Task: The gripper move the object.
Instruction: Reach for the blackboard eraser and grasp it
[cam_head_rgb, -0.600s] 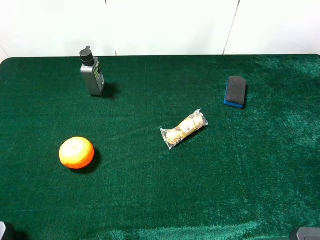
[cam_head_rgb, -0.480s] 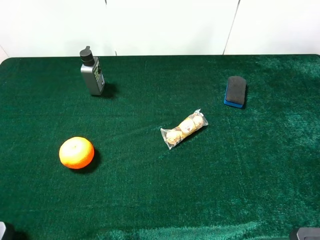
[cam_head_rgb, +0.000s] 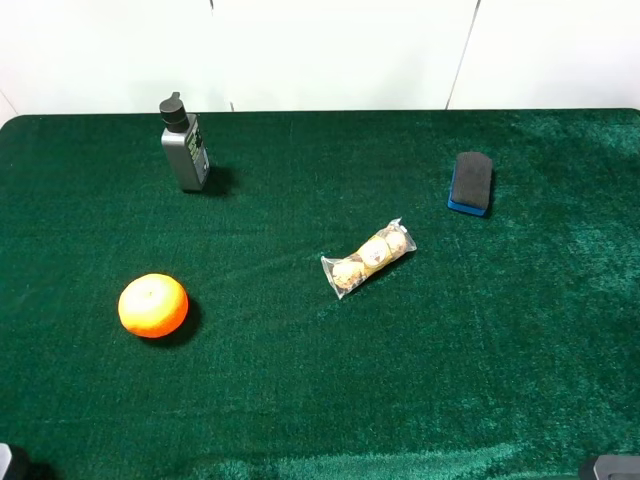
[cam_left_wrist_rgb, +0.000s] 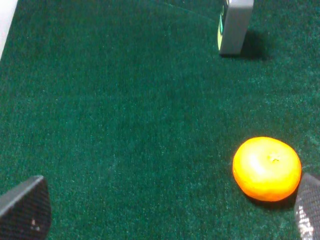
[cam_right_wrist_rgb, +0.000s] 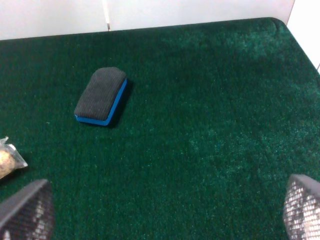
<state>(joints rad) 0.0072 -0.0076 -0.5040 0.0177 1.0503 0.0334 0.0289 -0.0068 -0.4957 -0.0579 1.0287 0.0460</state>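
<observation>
The object (cam_head_rgb: 471, 182) lay untouched, well apart from the right gripper (cam_right_wrist_rgb: 164, 210). Its jaws stood spread wide. The whole move was left to do.

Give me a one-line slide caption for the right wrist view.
Right gripper open over the green table, the blue-based eraser lying free ahead of it.

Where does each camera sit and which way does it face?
Exterior high: mounted high, looking down on the green table; bottle, orange, bun packet, eraser; robot barely shows, at lower corners.
Left wrist: on left arm, facing orange and bottle; left gripper jaws wide apart.
Right wrist: on right arm, facing eraser; right gripper jaws wide apart.
Shared: exterior and right wrist both show eraser and bun packet.
</observation>
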